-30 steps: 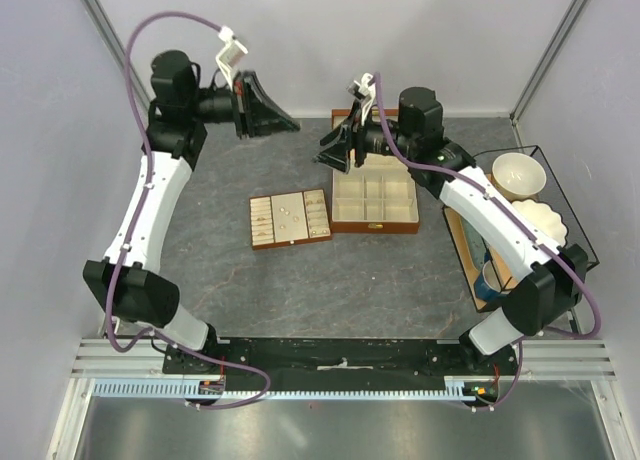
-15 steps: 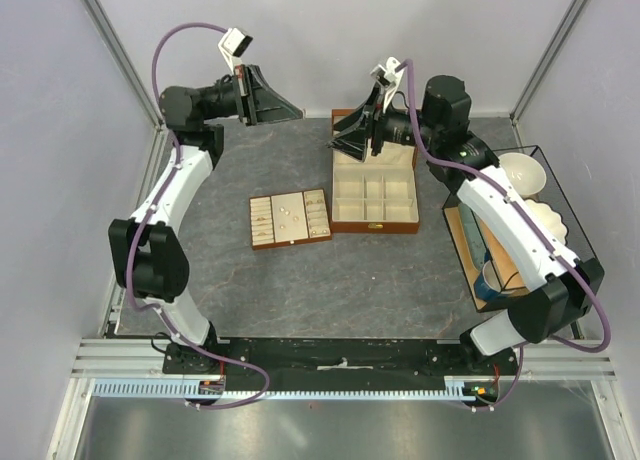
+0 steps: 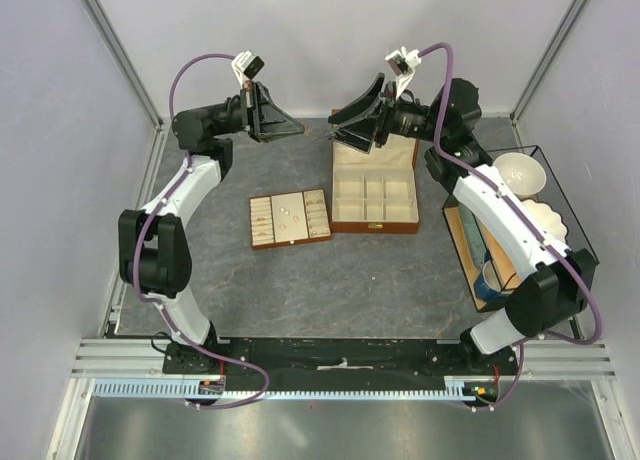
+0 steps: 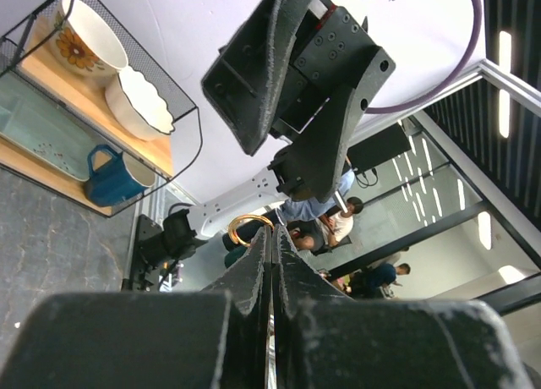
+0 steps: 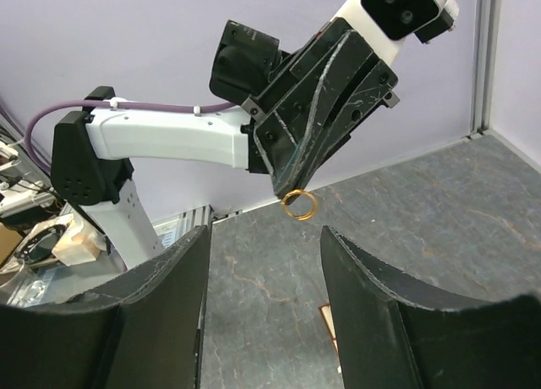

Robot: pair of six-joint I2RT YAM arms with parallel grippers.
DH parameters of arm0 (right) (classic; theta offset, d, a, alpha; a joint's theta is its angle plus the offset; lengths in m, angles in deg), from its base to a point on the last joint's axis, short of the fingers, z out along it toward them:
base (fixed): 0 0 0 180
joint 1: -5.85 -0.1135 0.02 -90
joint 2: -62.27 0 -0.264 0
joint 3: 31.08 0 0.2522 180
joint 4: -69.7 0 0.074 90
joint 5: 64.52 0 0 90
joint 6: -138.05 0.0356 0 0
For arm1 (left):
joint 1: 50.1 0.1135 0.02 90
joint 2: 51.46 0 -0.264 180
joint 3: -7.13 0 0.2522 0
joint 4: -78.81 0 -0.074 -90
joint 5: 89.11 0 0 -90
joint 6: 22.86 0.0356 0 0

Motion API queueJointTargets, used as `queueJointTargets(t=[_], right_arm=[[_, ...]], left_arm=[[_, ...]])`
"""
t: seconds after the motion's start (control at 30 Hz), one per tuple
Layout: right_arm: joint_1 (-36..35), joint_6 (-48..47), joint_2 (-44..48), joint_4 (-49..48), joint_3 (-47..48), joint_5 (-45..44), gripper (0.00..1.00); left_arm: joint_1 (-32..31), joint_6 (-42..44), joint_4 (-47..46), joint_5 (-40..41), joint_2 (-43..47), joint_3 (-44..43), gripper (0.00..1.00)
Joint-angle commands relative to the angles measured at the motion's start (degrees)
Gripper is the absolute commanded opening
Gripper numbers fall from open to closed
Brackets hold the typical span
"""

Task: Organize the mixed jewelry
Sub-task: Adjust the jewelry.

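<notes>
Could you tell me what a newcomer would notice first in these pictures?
High above the table, the left pincer pinches a gold ring while the right pincer stands open facing it. Below lie an open wooden box and a slotted tray.

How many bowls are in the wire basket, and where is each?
2. A flower-painted bowl sits at the wire basket's far end. A scalloped white bowl lies right beside it, toward the near end. More could be hidden lower down.
</notes>
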Motion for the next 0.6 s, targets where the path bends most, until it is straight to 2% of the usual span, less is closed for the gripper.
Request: queueJointTargets(t=[0.0, 0.27, 0.57], right_arm=[[0.15, 3.74, -1.57, -5.54, 0.62, -0.84, 0.63], [-1.78, -4.60, -2.98, 5.62, 3.35, -9.38, 0.60], [-3.72, -4.53, -4.03, 6.25, 4.23, -10.88, 0.56]], left_arm=[[-0.74, -5.94, -22.24, 1.24, 3.69, 0.17, 0.02], [-1.45, -4.80, -22.06, 1.68, 5.63, 1.22, 0.02], [-2.50, -2.69, -20.48, 1.24, 6.16, 1.66, 0.02]])
